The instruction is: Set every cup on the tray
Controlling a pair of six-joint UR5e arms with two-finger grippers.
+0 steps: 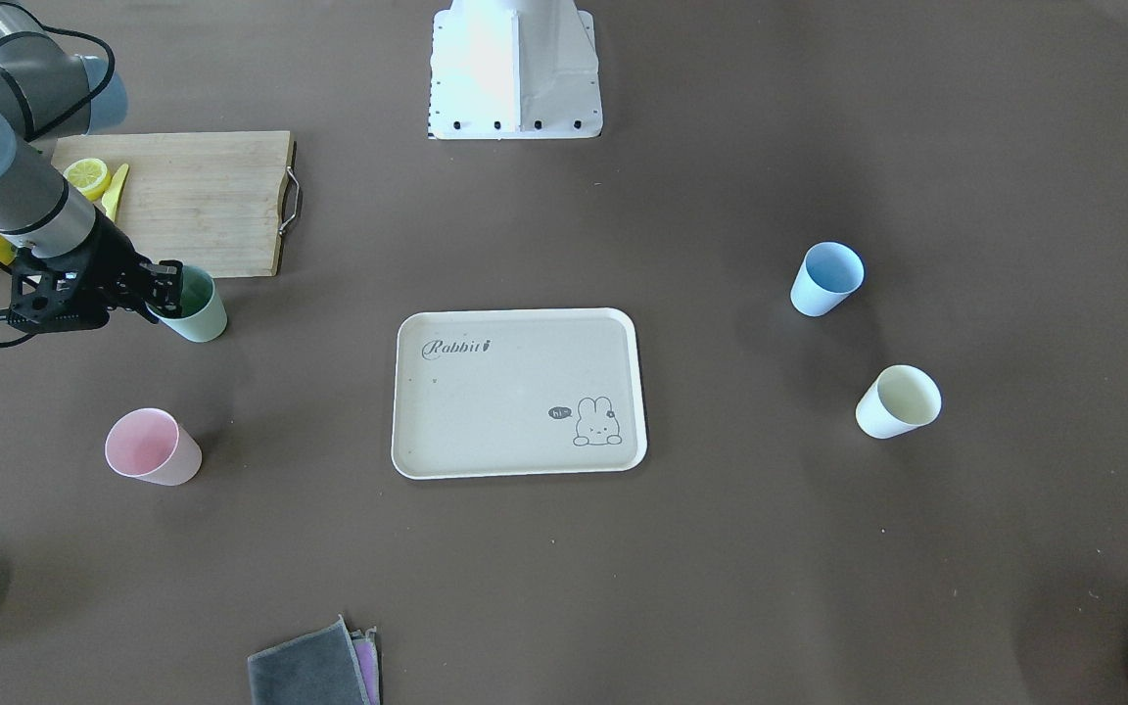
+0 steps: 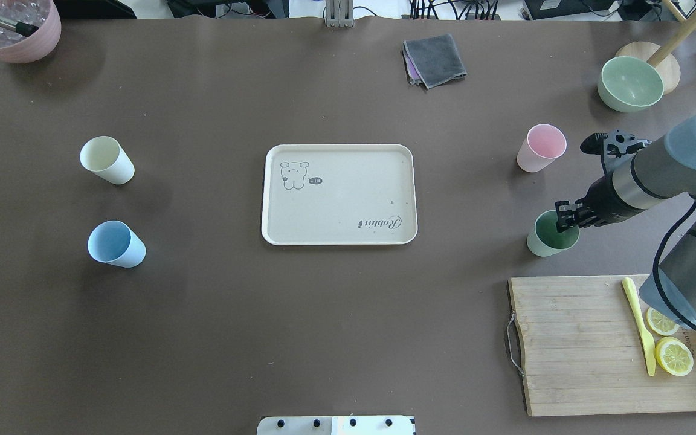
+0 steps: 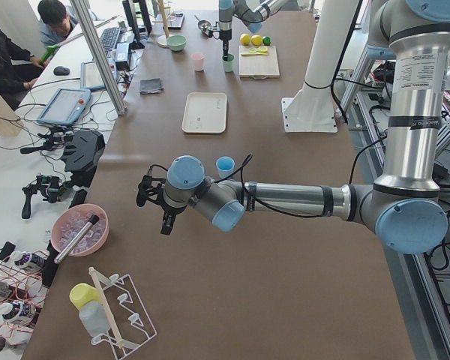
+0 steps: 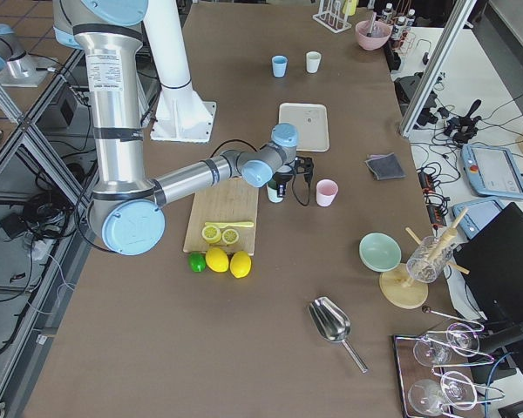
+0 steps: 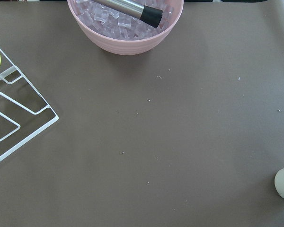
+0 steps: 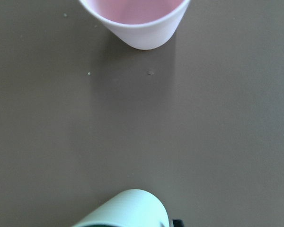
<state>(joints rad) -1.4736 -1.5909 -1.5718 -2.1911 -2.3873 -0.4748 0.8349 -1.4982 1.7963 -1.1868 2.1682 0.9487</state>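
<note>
Brown matting covers the desk (image 2: 203, 338), and the tray (image 2: 348, 193) is set flat at its centre with nothing on it. All four cups are standing upright on the desk, outside the tray.

On the robot's right side, the sage green cup (image 2: 544, 244) is located between the tray and the wooden cutting board (image 2: 571, 344), apart from both. The pink cup (image 2: 540, 148) is positioned beyond it, nearer the green bowl (image 2: 630, 83). On the robot's left side, the light blue cup (image 2: 116, 244) and the cream cup (image 2: 106, 159) are placed near each other, well apart from the tray.

The right tool (image 2: 567, 217) is lowered to the rim of the sage green cup, on the side facing the arm. The cup base is seen resting on the desk. Whether the jaws are clamped on the cup wall cannot be told, as the contact area is hidden by the tool body.

The left tool (image 3: 156, 214) is held above the desk at the robot's left end, near the pink pot (image 3: 79, 229) of ice. It is seen only from the side view, so its jaw state cannot be told
</note>
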